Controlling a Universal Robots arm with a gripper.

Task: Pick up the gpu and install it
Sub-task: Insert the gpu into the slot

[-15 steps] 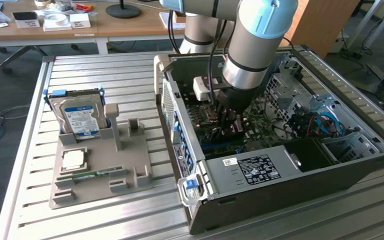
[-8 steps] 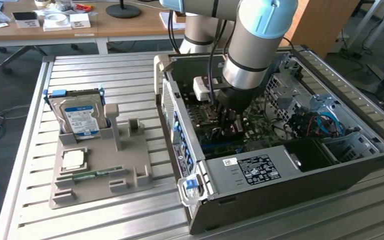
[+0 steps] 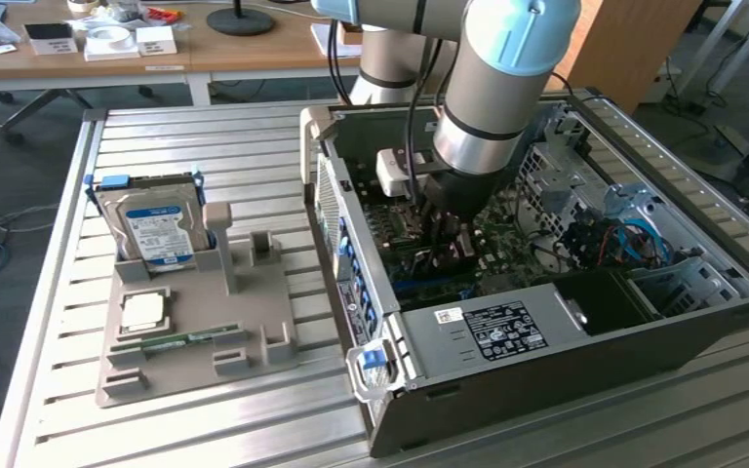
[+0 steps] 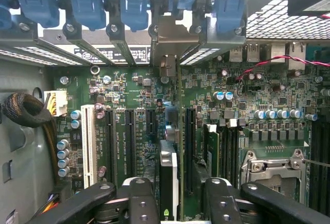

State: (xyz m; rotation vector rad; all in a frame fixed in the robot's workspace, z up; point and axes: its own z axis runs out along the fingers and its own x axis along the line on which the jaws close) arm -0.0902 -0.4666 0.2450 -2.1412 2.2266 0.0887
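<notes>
Gripper (image 4: 175, 195) of mine straddled the thin upright dark circuit-card gpu (image 4: 168, 183) standing in the green motherboard (image 4: 247, 95); grasp undeterminable.

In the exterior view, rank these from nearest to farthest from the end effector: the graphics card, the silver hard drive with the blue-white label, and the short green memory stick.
1. The thin graphics card: between the end effector fingers, edge-on over the motherboard inside the open case.
2. The silver hard drive with blue-white label: upright in the grey holder, exterior view's left.
3. The short green memory stick: flat at the holder's front, slightly farther.
</notes>
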